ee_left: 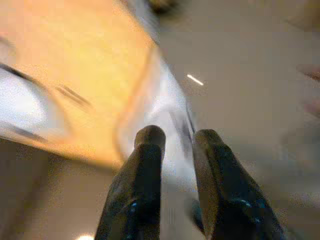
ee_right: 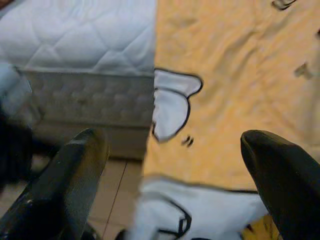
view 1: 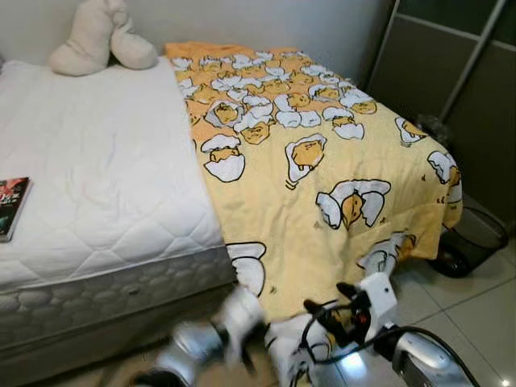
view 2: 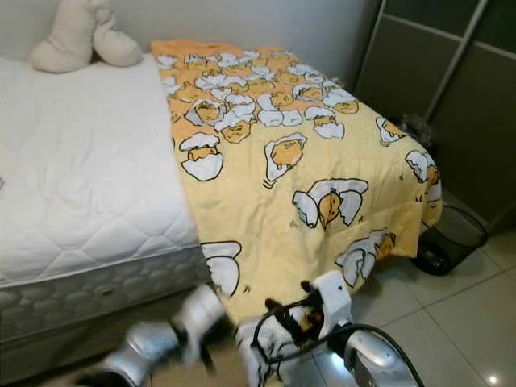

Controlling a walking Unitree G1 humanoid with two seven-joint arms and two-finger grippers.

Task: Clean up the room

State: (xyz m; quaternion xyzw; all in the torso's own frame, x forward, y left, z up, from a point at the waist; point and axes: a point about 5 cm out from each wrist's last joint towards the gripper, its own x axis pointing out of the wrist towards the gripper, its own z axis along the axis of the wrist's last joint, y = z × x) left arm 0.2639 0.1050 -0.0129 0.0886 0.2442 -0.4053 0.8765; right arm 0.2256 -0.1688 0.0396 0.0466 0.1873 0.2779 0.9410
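spreading the yellow egg-print quilt (view 1: pixel 322 153) over the white quilted mattress (view 1: pixel 97 177) called for a firm hem grip. the left end effector (ee_left: pixel 172 140) moved empty near the quilt's edge, nearly pressed together; the right end effector (ee_right: pixel 170 150) hung spread wide.

Spread right pincer (ee_right: pixel 175 185) faces yellow blanket (ee_right: pixel 240 90) beside white mattress (ee_right: pixel 80 35)

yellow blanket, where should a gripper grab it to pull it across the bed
Probably the hanging bottom hem near its left corner, approached from the foot of the bed. That edge drapes free below the mattress, so fingers can close over it; the blanket lies flat on top.
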